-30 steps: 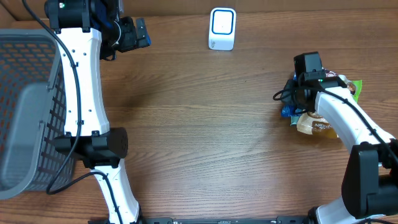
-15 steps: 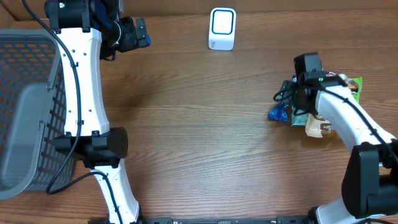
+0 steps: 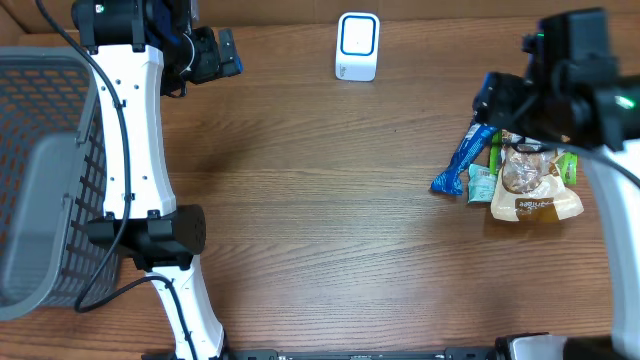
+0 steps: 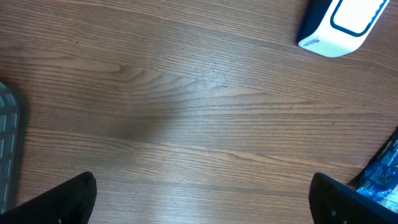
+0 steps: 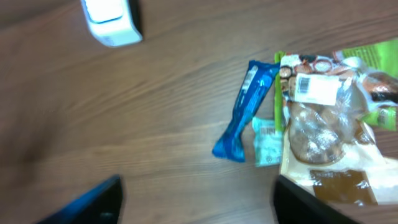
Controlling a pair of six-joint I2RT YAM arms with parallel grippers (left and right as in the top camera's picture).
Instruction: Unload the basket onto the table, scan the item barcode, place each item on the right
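The middle of the bench (image 3: 330, 230) is bare wood, an open lane between the left arm (image 3: 135, 140) and the snack packets (image 3: 530, 185) near the right edge. The blue wrapper (image 3: 462, 160) juts leftward from that pile. At the back the white scanner (image 3: 357, 46) stands alone, and the mesh basket (image 3: 45, 170) walls off the far left, just beside the arm

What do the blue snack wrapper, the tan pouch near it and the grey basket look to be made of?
Blue snack wrapper: glossy plastic film, judging by its crinkles and sheen. Tan pouch: clear plastic window over a printed, possibly paper, base. Grey basket: likely moulded plastic mesh, matte.
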